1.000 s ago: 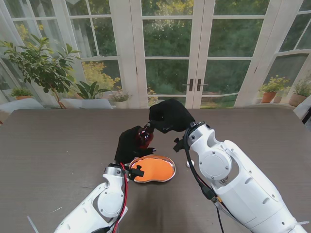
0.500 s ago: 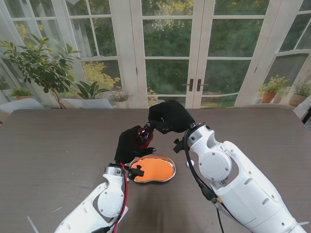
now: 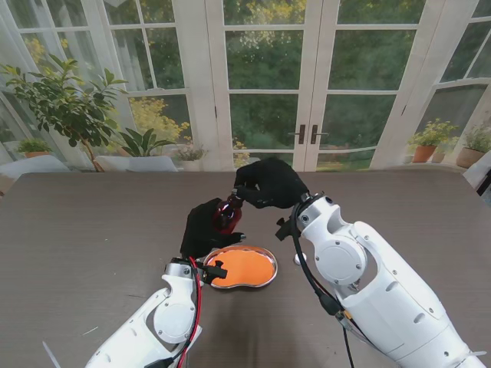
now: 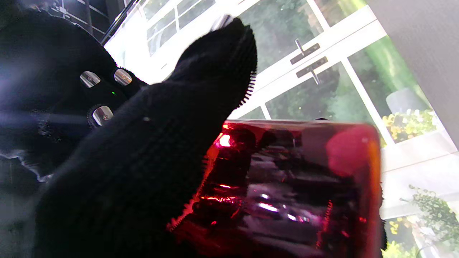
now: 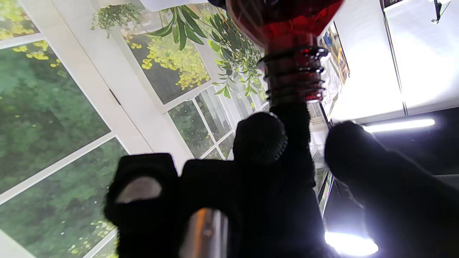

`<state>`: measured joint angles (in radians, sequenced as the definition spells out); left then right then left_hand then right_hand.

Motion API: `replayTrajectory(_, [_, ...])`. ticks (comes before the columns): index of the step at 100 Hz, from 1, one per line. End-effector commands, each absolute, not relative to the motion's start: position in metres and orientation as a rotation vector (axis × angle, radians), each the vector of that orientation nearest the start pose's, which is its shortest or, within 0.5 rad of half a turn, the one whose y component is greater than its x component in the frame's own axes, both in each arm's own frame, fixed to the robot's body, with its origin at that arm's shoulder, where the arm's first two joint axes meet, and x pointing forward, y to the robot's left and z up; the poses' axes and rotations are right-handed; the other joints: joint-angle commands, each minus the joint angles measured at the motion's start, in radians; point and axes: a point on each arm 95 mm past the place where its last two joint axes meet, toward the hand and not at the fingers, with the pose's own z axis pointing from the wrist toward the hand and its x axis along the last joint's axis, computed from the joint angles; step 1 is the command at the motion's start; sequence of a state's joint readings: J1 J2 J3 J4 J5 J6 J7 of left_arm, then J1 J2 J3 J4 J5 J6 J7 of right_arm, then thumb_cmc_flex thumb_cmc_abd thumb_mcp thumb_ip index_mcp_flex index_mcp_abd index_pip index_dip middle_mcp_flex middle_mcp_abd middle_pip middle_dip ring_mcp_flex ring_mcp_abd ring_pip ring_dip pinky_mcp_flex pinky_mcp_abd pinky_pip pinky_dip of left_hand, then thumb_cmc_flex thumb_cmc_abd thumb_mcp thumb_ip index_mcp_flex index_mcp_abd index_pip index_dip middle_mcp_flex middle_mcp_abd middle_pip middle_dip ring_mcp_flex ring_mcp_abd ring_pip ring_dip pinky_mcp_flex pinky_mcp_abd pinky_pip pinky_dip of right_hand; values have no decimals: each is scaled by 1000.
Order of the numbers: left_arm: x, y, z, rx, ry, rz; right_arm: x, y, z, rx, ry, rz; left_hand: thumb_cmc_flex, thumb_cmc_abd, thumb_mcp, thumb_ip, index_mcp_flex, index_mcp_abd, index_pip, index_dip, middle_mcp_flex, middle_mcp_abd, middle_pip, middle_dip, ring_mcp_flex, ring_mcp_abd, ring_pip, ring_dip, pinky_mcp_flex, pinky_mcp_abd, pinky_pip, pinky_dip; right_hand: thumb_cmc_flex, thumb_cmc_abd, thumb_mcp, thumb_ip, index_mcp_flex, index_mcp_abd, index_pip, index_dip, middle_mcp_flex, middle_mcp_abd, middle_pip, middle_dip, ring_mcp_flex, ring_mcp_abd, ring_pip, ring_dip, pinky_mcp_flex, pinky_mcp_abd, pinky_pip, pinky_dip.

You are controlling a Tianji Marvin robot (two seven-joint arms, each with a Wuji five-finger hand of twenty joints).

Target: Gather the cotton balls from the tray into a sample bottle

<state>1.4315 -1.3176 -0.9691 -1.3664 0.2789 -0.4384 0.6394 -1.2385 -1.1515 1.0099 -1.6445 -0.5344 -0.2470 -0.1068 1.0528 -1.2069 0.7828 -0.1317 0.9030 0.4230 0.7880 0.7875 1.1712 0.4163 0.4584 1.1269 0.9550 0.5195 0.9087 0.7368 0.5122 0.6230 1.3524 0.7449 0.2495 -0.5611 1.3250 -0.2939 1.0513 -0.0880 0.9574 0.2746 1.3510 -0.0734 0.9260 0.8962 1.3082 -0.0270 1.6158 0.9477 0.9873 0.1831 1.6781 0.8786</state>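
My left hand [image 3: 204, 229] in its black glove is shut on the dark red sample bottle [image 3: 227, 214] and holds it above the table, just beyond the tray. In the left wrist view the bottle [image 4: 294, 193] fills the frame beside my gloved left hand [image 4: 143, 161]. My right hand [image 3: 268, 182] hovers at the bottle's neck, fingers curled. In the right wrist view one fingertip [image 5: 290, 122] touches the mouth of the threaded neck of the bottle [image 5: 292, 71]. No cotton ball shows between the fingers. The kidney-shaped metal tray [image 3: 273, 266] has an orange inside.
A small white object [image 3: 299, 258] lies on the dark table beside the tray, close to my right forearm; what it is I cannot make out. Glass doors and potted plants stand beyond the table's far edge.
The bottle has tipped slightly, its neck now pointing more toward my right hand. Both arms stay almost where they were.
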Motion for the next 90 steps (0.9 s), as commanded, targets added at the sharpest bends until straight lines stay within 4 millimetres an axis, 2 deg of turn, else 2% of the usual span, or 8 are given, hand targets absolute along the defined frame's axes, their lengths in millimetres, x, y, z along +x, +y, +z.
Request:
replayTrajectory(1, [403,-103,-315,-1515,431,-2525,441,105,-190,1021,1328,2300,93,861,31,37,115,-181,126,55,39,-33,0,-2,1,86,-2,7,-35,-22,-10,9,-62,66,-19,68,28,76,-99,41,18,43,-9,-7,7,-17,16,-14,-7,24,38,28])
replayTrajectory(13, [403,-103,-315,-1513,429,-2526,441,105,-190,1012,1336,2303,93,859,31,37,114,-180,126,55,40,-33,0,-1,1,84,-1,7,-35,-22,-10,9,-54,41,-28,53,34,32,-91,57,-8,46,-27,-10,7,-15,-5,-24,-25,19,29,28])
replayTrajectory(20, [403,-103,-314,-1511,429,-2525,441,105,-191,1006,1334,2305,92,859,31,36,113,-180,126,54,40,-33,0,-1,2,85,-1,7,-35,-22,-10,9,13,-61,9,-19,4,2,0,17,-19,41,-31,-6,8,-21,-20,-32,-31,12,24,30])
replayTrajectory(27, [403,-103,-315,-1512,428,-2524,441,105,-191,1004,1324,2315,93,859,32,36,112,-181,126,54,39,-33,0,0,1,85,-1,7,-35,-22,-10,9,87,-171,49,-55,-41,-32,101,-7,-43,34,-30,-4,9,-30,-34,-38,-39,6,19,30])
replayTrajectory(39, [402,-104,-314,-1515,427,-2525,441,104,-189,989,1337,2314,92,860,31,35,113,-181,126,54,40,-32,0,-1,2,85,-2,7,-35,-22,-10,9,157,-279,106,-73,-101,-68,169,38,-108,14,-13,33,10,-54,-69,-55,-54,-16,12,31])
replayTrajectory(66, [403,-104,-314,-1512,429,-2530,442,105,-187,949,1360,2304,92,859,33,36,113,-180,127,53,40,-33,0,-1,2,85,-2,7,-35,-22,-11,9,235,-497,86,-121,-188,-73,268,71,-175,4,5,19,12,-79,-108,-73,-65,-35,5,31])
replayTrajectory(75, [402,-104,-314,-1512,427,-2530,442,105,-187,946,1353,2307,92,860,32,36,112,-180,127,52,40,-34,-1,-1,1,84,-2,7,-35,-22,-11,9,251,-526,96,-124,-201,-72,254,48,-197,19,-29,-8,12,-78,-123,-79,-67,-36,4,30])
replayTrajectory(90, [402,-104,-313,-1513,422,-2531,442,104,-188,948,1336,2321,92,861,32,36,112,-178,126,52,40,-31,-1,-2,2,86,-3,7,-35,-22,-11,9,227,-506,102,-128,-151,-62,215,-6,-174,36,-65,-37,12,-60,-127,-80,-70,-30,3,32])
